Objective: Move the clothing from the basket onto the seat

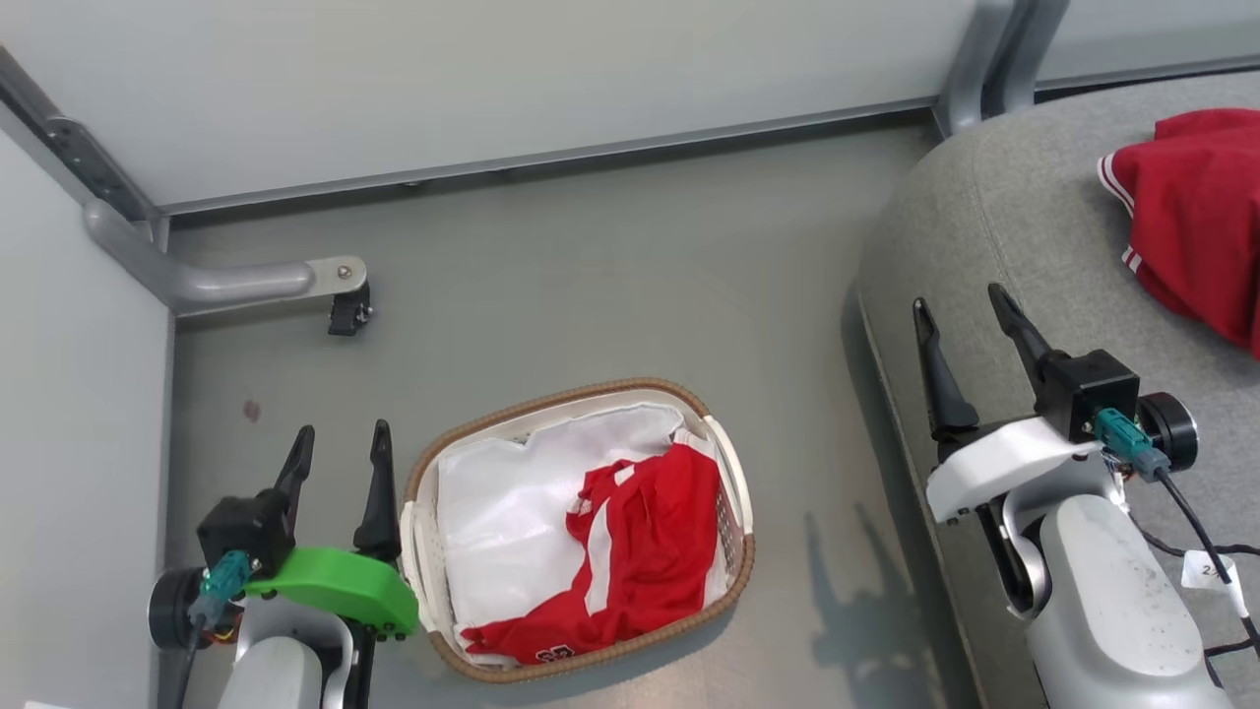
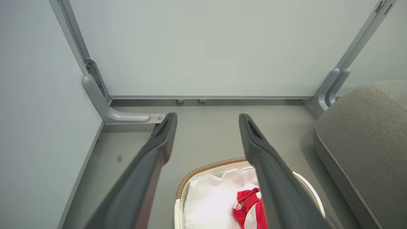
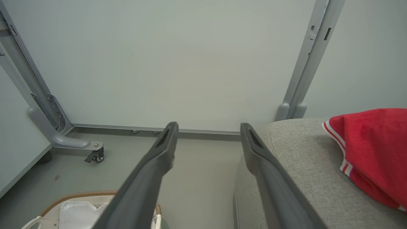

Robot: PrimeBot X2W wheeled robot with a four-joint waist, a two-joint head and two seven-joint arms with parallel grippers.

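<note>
While both are hanging with fingers spread wide and gripping nothing, my left end effector (image 1: 343,429) is hovering just beside the basket (image 1: 576,396) on the floor (image 1: 610,286), where one red garment (image 1: 645,542) is lying on the white liner (image 1: 492,512). My right end effector (image 1: 958,298) is hovering at the rounded edge of the seat (image 1: 994,207), where the other red garment (image 1: 1196,236) is resting.
</note>
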